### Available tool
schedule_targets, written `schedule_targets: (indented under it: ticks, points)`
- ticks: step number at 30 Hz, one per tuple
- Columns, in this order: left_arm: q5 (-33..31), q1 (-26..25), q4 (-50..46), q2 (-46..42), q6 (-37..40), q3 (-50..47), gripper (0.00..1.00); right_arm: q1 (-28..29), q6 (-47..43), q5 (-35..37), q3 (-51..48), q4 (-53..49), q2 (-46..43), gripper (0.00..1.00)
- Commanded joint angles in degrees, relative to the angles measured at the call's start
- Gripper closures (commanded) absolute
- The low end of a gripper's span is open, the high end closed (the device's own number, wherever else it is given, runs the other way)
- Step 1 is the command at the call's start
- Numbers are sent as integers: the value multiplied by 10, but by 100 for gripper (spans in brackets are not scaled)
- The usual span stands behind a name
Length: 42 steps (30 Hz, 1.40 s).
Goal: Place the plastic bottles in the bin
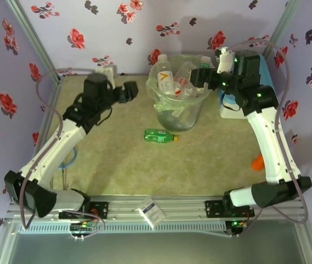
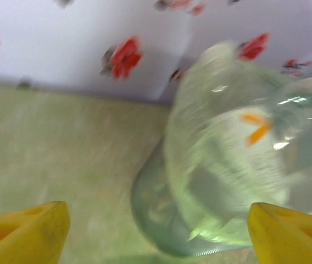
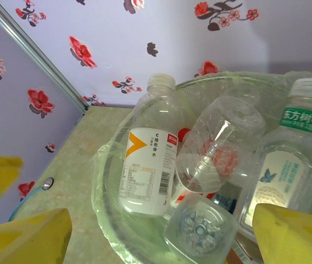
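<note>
Green bottle [image 1: 160, 135] lies by the bin [image 1: 192, 117], away from left tool [image 1: 129, 92] and right tool [image 1: 199, 78], both spread.

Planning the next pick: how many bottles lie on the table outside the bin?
1: the green bottle, in front of the bin. An orange thing behind the right arm may be another.

Probably lab booth: floral walls [image 1: 62, 16], aluminium frame [image 1: 172, 208].

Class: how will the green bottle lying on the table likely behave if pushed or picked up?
Lying on its side, the green bottle would probably roll if pushed across its length. Small and plastic, it is likely light and somewhat squashy. Its rounded body might slip.
</note>
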Motion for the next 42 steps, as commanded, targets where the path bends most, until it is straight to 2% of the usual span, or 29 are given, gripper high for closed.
schedule_targets:
  ticks: [1,3,9,13,20,33,42]
  points:
    - [-16,-7,67,-28,-229,-126,17,0,-19,33,-20,2,-20,14]
    - [-33,-29,97,-44,-312,-190,16,-3,-19,45,-30,5,-29,13]
    - [-94,-116,98,-29,-511,-238,15,-7,-12,58,-68,24,-50,13]
    - [-98,-124,169,0,-607,-276,16,-11,-12,65,-79,24,-57,14]
    - [-114,-161,236,79,-663,-273,16,-21,-8,74,-98,35,-79,13]
    - [-109,-155,320,251,-693,-226,18,-35,-15,77,-105,24,-94,13]
    - [-108,-152,337,287,-706,-221,28,-42,-11,73,-123,37,-109,13]
